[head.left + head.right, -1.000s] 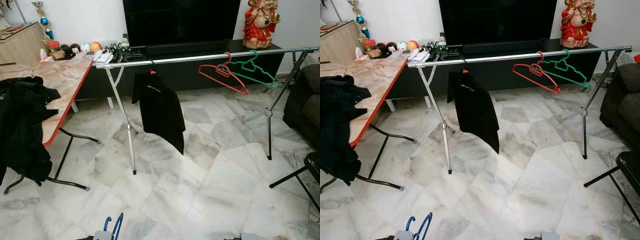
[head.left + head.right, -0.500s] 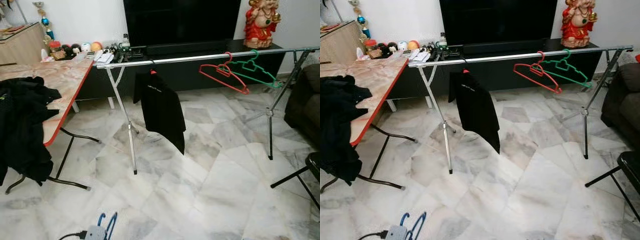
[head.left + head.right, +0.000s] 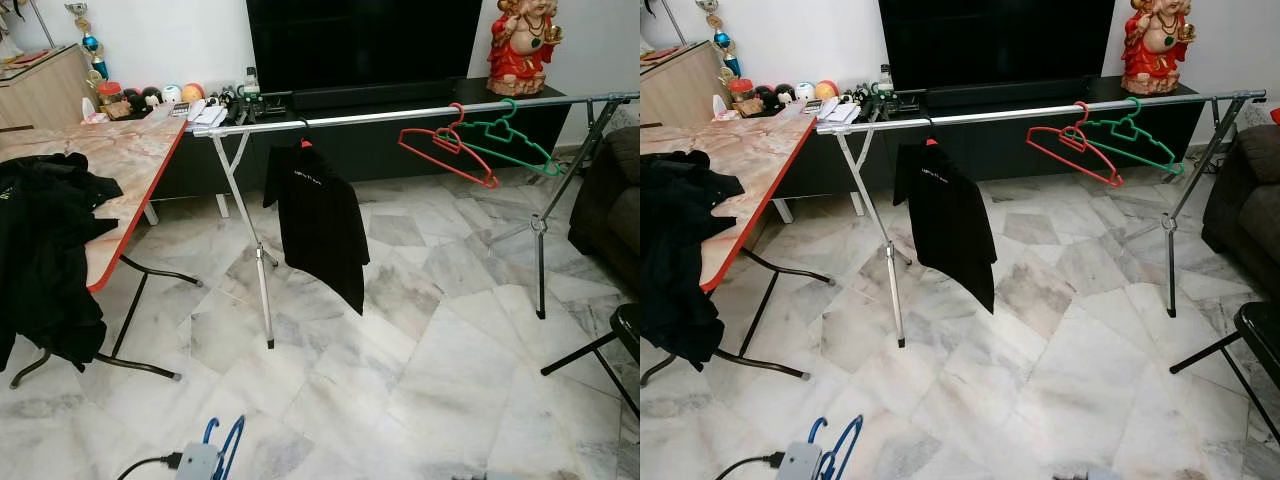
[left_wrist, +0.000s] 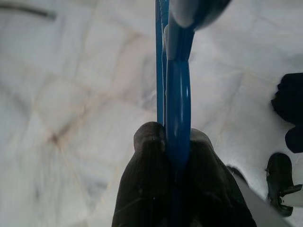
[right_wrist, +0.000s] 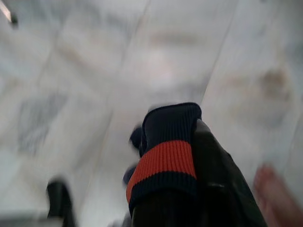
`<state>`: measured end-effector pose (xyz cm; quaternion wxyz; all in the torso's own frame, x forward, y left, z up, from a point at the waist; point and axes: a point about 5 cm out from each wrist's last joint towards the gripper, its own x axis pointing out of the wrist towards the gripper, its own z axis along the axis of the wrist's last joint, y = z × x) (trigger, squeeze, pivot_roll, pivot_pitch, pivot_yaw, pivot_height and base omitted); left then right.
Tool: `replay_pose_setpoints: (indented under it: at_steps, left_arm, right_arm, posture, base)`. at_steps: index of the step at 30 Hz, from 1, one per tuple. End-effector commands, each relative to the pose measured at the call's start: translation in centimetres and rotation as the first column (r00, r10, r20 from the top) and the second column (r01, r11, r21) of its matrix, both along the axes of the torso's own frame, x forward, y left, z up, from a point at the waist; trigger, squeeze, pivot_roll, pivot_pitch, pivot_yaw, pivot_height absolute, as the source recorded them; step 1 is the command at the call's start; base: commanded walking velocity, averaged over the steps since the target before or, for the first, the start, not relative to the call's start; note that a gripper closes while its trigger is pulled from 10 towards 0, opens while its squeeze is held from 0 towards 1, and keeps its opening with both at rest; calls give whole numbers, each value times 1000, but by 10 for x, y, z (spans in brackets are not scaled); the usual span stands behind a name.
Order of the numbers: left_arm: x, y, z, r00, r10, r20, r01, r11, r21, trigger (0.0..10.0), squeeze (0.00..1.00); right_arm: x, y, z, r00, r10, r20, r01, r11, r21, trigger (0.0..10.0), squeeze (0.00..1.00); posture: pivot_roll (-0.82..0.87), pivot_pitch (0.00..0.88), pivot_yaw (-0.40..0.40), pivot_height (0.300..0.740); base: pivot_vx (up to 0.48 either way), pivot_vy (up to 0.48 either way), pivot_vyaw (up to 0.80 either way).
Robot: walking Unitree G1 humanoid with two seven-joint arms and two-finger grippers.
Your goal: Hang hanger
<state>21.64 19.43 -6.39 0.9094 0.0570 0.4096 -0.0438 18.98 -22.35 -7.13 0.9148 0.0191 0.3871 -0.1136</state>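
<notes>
While the left tool [image 4: 177,156] is clamped tight on the blue plastic hanger [image 4: 176,94], both black fingers [image 4: 142,189] press the rod from either side, which looks meant to stop it swinging on the way to the rail. The hanger sits low in front of the robot, above the pale marble floor [image 3: 420,360], its curved blue loops rising past the tool's grey wrist block [image 3: 197,462]. In the left wrist view its long axis runs straight out along the fingers, edge-on and away from the tool. The long silver clothes rail [image 3: 400,113] stands well ahead of the tool and higher, already carrying a black shirt [image 3: 318,230], a red hanger [image 3: 445,152] and a green hanger [image 3: 510,140]; the open stretch between them seems the likely place. The right tool [image 5: 189,142] is pinched shut on a dark knitted cuff with an orange band [image 5: 165,158].
</notes>
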Motion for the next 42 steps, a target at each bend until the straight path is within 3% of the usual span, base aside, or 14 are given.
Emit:
replay_pose_setpoints:
  at_steps: [1,7,11,13,15,16,18,20,21,22,25,28,35,42]
  left_arm:
    - [13,-2,9,991,-131,37,130,991,39,10000,0]
    - [29,-5,22,954,-291,66,288,956,55,10000,0]
    - [38,-11,28,905,-423,44,418,904,85,10000,0]
    - [47,-15,36,854,-518,41,513,853,101,10000,0]
    - [53,-19,42,815,-578,32,574,814,90,10000,0]
    - [57,-25,47,768,-640,22,638,767,64,10000,0]
    - [59,-27,49,748,-663,18,662,748,48,10000,0]
    - [65,-35,58,678,-734,16,734,679,13,10000,0]
    - [65,-35,58,678,-734,16,734,679,13,10000,0]
    - [68,-42,64,625,-780,21,781,625,-14,10000,0]
    - [74,-48,73,583,-811,43,812,580,-63,10000,0]
    - [74,-51,81,506,-861,48,859,499,-115,10000,0]
    - [90,-70,111,512,-827,232,855,468,-222,10000,0]
    - [93,-89,122,506,-803,315,858,431,-279,10000,0]
  right_arm:
    - [31,-9,22,990,6,143,-2,1000,-30,10000,0]
    - [77,-8,59,947,103,304,-82,993,-80,10000,0]
    - [87,17,57,925,339,171,-314,936,-158,10000,0]
    - [97,29,65,861,478,172,-439,870,-225,10000,0]
    - [108,35,74,834,510,211,-464,855,-229,10000,0]
    - [119,37,87,819,516,251,-459,852,-252,10000,0]
    - [125,36,94,814,515,269,-450,851,-270,10000,0]
    - [142,37,114,802,496,332,-414,863,-288,10000,0]
    - [142,37,114,802,496,332,-414,863,-288,10000,0]
    - [151,40,126,786,502,362,-410,860,-303,10000,0]
    - [159,44,135,775,508,376,-410,857,-311,10000,0]
    - [164,46,141,779,504,373,-402,858,-320,10000,0]
    - [173,48,151,815,414,406,-325,906,-272,10000,0]
    - [179,49,159,834,339,435,-270,939,-215,10000,0]
  posture:
    - [-31,1,50,740]
    - [-29,3,43,740]
    - [-30,4,39,740]
    - [-16,3,33,740]
    - [-16,4,30,740]
    - [-19,3,30,740]
    - [-19,3,30,740]
    - [-38,0,30,740]
    - [-38,0,30,740]
    - [-40,0,30,740]
    - [-42,0,27,740]
    - [-43,0,22,740]
    - [-36,0,19,740]
    - [-36,0,17,740]
  base:
    - [0,0,0]
    - [0,0,0]
    - [0,0,0]
    - [0,0,0]
    - [0,0,0]
    - [0,0,0]
    - [0,0,0]
    - [0,0,0]
    - [0,0,0]
    - [0,0,0]
    - [0,0,0]
    - [0,0,0]
    - [0,0,0]
    - [0,0,0]
